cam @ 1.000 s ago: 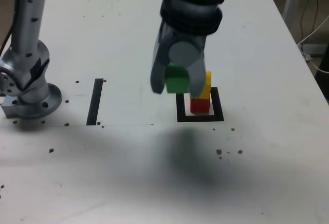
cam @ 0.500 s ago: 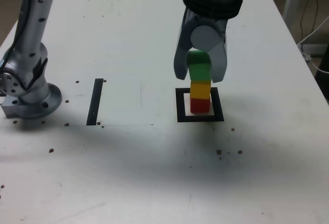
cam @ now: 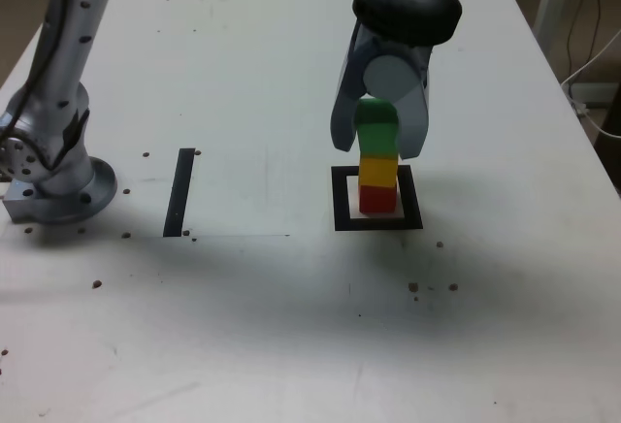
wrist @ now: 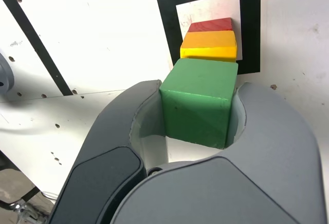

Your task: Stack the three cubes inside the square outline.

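A white table (cam: 243, 326) carries a straight black strip (cam: 179, 191) on the exterior view's left, with a faint straight seam line running beside it. Small dark screw holes (cam: 433, 288) dot the tabletop. Cables (cam: 592, 64) hang off the table's far right edge.

**No readable text in either view**

No letters, numbers, brand marks or labels can be read anywhere. The green cube (wrist: 199, 103) in the gripper (wrist: 198, 131) has plain faces, as do the yellow cube (wrist: 209, 46) and red cube (wrist: 211, 25) just beyond it. The square outline (wrist: 169, 29) beneath them is a plain black frame, no print. The black strip (cam: 179, 191), well off to the gripper's side, is unmarked. The tabletop (cam: 291, 326) shows only dark specks; the arm base (cam: 49, 166) shows no legible marking.
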Controlling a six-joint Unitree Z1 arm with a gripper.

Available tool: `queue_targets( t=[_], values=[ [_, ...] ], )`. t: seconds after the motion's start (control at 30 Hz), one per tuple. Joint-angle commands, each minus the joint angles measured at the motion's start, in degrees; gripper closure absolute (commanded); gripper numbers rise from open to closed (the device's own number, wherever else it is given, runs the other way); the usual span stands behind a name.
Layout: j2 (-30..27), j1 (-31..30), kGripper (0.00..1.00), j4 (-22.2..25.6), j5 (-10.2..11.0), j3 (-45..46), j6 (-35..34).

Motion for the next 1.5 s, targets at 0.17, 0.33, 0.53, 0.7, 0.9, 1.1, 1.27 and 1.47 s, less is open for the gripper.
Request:
queue_targets(
  t=[0.17,0.33,0.53,0.7,0.9,1.1,1.27,1.47],
  values=[
    [0.98,0.22,0.55,1.91,0.09,0.10,0.21],
    [1.25,0.24,0.12,1.85,0.09,0.30,0.21],
    [1.28,0.24,0.00,1.84,0.09,0.58,0.21],
    [1.18,0.24,0.00,1.84,0.09,1.03,0.21],
    [0.98,0.24,0.00,1.84,0.00,1.65,0.23],
    [-1.08,0.17,0.00,1.84,1.09,1.29,0.16],
    [-6.74,-0.21,0.00,1.84,4.69,2.25,-1.03],
    [-13.33,-0.28,0.00,1.78,6.04,7.98,-2.95]
  ],
)
